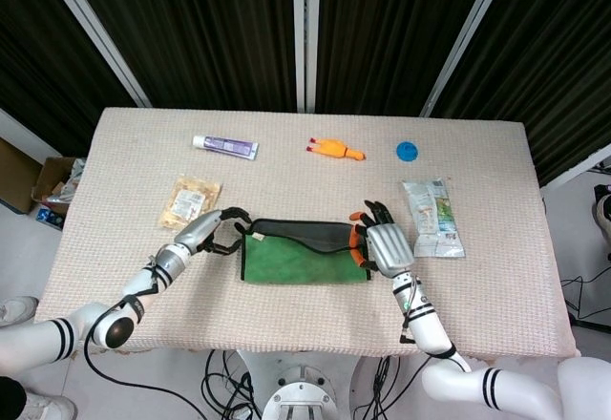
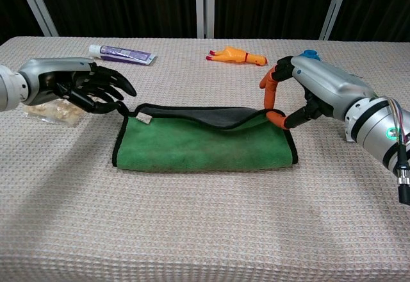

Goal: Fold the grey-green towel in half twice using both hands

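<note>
The grey-green towel lies folded in a long strip at the table's front middle, green side up. Its grey inner face shows along the far edge. My left hand hovers just left of the towel's far left corner with its dark fingers spread and nothing in them. That corner lies flat on the table. My right hand is at the far right corner and pinches the slightly raised upper edge between orange-tipped fingers.
A toothpaste tube, an orange rubber chicken and a blue cap lie along the back. A snack packet sits behind my left hand. A snack bag lies right of my right hand.
</note>
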Controlling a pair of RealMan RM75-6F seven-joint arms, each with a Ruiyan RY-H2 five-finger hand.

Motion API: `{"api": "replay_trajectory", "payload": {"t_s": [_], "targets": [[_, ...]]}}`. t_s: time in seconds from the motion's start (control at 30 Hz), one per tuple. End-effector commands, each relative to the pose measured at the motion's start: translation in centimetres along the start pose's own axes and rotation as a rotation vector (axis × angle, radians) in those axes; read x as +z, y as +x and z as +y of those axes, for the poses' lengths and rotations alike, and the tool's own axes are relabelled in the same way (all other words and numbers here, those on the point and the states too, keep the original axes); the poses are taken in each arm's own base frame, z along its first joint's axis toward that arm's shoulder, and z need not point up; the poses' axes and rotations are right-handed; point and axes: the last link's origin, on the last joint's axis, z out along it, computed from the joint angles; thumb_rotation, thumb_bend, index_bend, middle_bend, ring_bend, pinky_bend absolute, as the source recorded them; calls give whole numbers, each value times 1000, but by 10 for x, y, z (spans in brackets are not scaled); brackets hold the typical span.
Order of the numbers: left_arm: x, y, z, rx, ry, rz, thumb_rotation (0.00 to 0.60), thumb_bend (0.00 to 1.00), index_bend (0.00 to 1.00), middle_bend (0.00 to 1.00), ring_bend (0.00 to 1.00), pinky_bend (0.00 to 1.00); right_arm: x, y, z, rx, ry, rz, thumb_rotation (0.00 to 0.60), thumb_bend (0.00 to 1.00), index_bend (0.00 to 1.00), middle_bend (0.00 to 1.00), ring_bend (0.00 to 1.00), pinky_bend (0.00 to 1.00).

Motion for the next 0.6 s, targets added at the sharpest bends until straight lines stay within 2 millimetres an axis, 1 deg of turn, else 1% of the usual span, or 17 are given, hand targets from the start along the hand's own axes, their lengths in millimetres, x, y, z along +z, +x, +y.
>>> {"api": "replay_trajectory", "payload": {"t_s": [0.03, 0.13, 0.27, 0.47, 0.6], "targets": [[-1, 1, -2, 1, 5, 25, 600, 405, 241, 138, 142, 141, 4, -1, 1, -3, -15, 1, 600, 388, 788, 238, 36, 0], [-4, 4, -4, 9, 6, 50, 600, 405, 208, 128, 141, 141, 8, -2, 1, -1, -28, 4, 600, 390, 788, 235, 36, 0], [-13, 10, -8, 31, 6, 94, 600, 401, 206, 126, 141, 141, 15, -3, 3, -13, -40, 6, 600, 397, 789, 234, 36, 0], [-33, 19, -17, 66, 8, 180, 600, 384, 205, 126, 141, 141, 26, -7, 6, -40, -63, 9, 600, 397, 788, 232, 36, 0], [-50, 22, -22, 78, 3, 228, 600, 383, 205, 126, 141, 140, 35, -8, 9, -50, -87, 16, 600, 397, 788, 232, 36, 0]]}}
